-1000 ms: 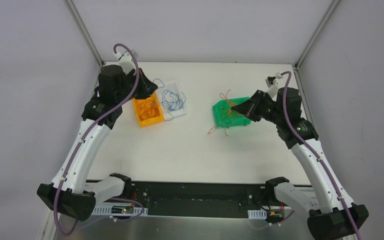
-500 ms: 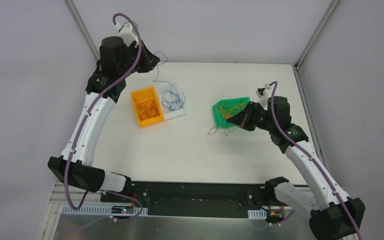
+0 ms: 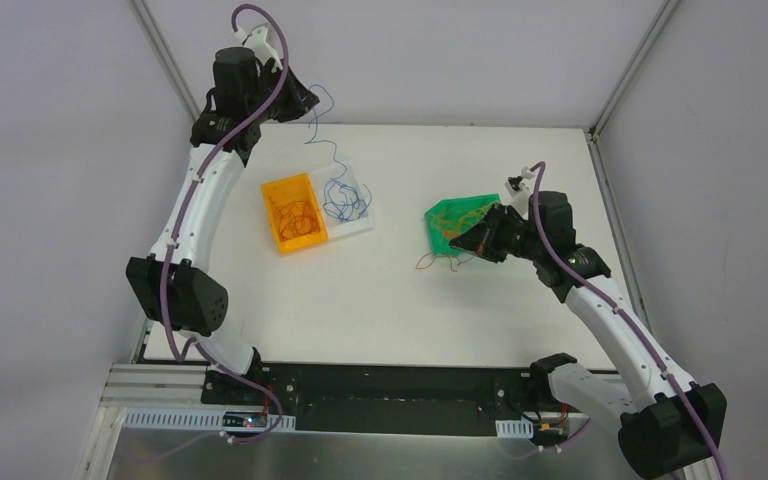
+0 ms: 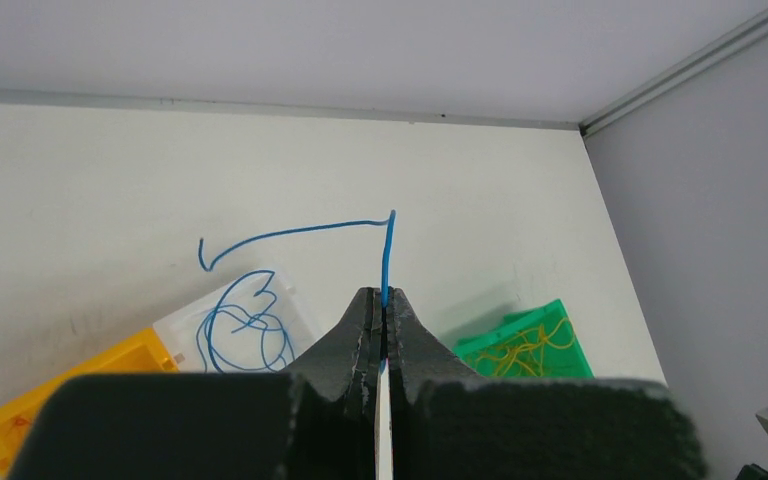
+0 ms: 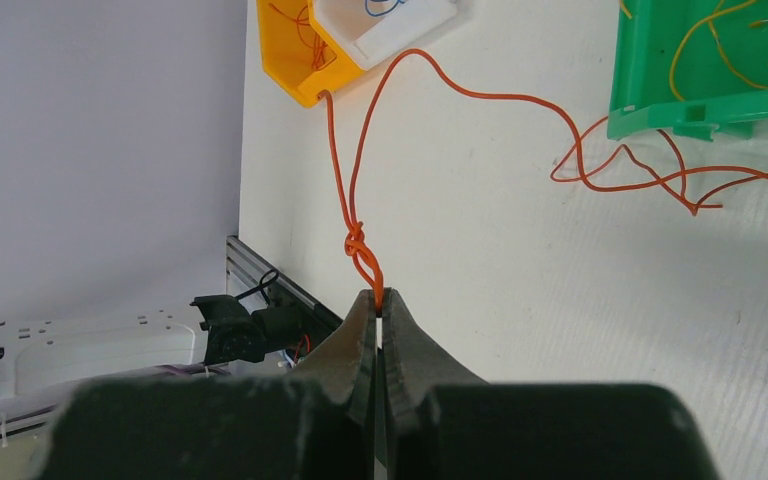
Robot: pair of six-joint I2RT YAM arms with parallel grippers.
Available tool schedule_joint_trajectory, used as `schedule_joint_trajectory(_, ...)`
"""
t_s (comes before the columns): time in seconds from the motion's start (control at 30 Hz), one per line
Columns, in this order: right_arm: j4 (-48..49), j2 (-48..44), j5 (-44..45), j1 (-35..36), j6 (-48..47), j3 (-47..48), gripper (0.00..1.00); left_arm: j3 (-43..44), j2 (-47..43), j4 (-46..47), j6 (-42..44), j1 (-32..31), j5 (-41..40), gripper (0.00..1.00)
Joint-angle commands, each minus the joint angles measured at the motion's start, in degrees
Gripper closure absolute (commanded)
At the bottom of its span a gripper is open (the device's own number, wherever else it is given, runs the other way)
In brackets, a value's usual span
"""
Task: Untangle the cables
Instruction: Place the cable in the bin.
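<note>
1. While the left gripper (image 4: 382,305) pinched a thin blue wire (image 4: 290,232) above the white plastic tray (image 4: 185,320), sorting seemed under way.
2. The right gripper (image 5: 378,300) clamped a knotted thin orange wire (image 5: 360,150) near the green plastic bin (image 5: 660,100); loosening seemed next.

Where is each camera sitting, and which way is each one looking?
Top external: high behind the arms, looking down on the table; both arms show.
Left wrist: on the left arm, looking past the shut left end effector pinching a blue cable.
Right wrist: on the right arm, looking down past the shut right end effector pinching an orange cable.
Shared: all three show the green bin.
</note>
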Motion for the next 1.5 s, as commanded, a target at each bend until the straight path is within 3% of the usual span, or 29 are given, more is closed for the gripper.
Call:
schedule_joint_trajectory(0.0, 2.33, -0.24, -0.58, 0.46, -0.93, 1.44, 1.0, 4.29, 2.25, 2.92, -2.64, 1.22, 3.42, 1.0)
schedule_joint_trajectory(0.2, 2.18, 0.03, -0.58, 0.44, -1.34, 1.35, 1.0, 1.96, 3.15, 4.04, -5.94, 1.19, 8.13, 1.0)
schedule_joint_trajectory(0.33, 2.01, 0.52, -0.52, 0.46, -1.86, 1.47, 1.0, -4.27, 1.03, 5.92, -6.98, 1.01, 8.76, 1.0)
schedule_joint_trajectory(1.03, 1.13, 2.09, -0.55, 0.45, -2.72, 1.56, 1.0, -35.03, -5.48, 13.99, -7.29, -5.36, 2.78, 1.0)
schedule_joint_trajectory(1.23, 1.2, 2.64, -0.72, 0.44, -2.75, 1.51, 1.0, -36.48, -7.21, 13.42, -8.13, -6.06, 2.22, 1.0)
schedule_joint_trajectory(1.47, 1.28, 1.93, -0.95, 0.48, -2.54, 1.36, 1.0, -30.36, 0.1, 10.76, -3.18, -5.94, -3.02, 1.0)
